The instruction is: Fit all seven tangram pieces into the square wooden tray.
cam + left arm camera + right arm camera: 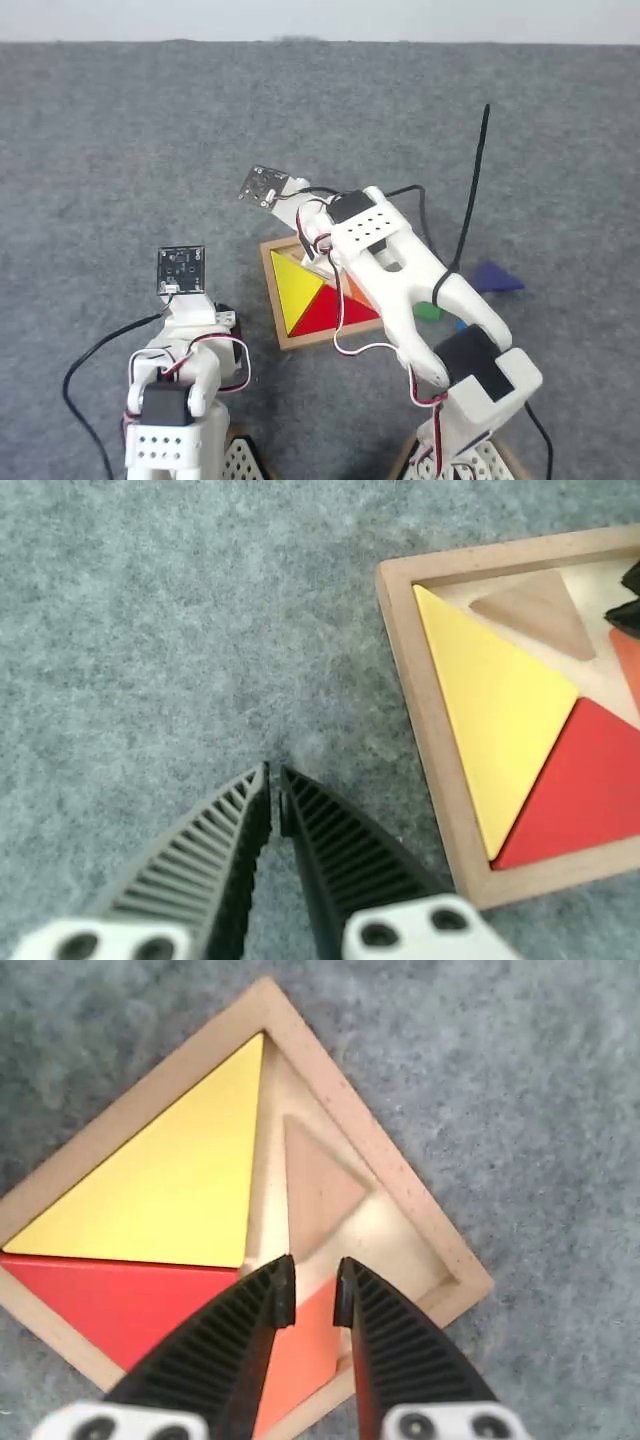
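**Four pieces lie in the tray, others sit out on the carpet**

Four tangram pieces lie inside the square wooden tray (pixel 404 1184). The large yellow triangle (pixel 170 1190) sits against one rim. The red triangle (pixel 110 1300) meets it along a straight seam. An orange piece (pixel 300 1360) lies next to the red one. A small unpainted wooden triangle (pixel 320 1185) rests on the bare floor of the tray, just beside the yellow one.

The right gripper (pixel 312 1285) hangs over the tray, above the spot where the red, orange and wooden pieces come close. Its claw is parted by a narrow gap, with nothing between the fingers.

In the high view the right arm (pixel 400 270) stretches across the tray and covers much of it. On the grey carpet (pixel 120 150) beyond that arm lies a dark blue triangle (pixel 495 278), well apart from the tray. A green piece (pixel 428 312) peeks out near the arm, partly hidden by it.

The left gripper (pixel 273 780) points down at bare carpet near the tray's outer rim. Its claw is closed, tips almost touching, and it grips nothing.
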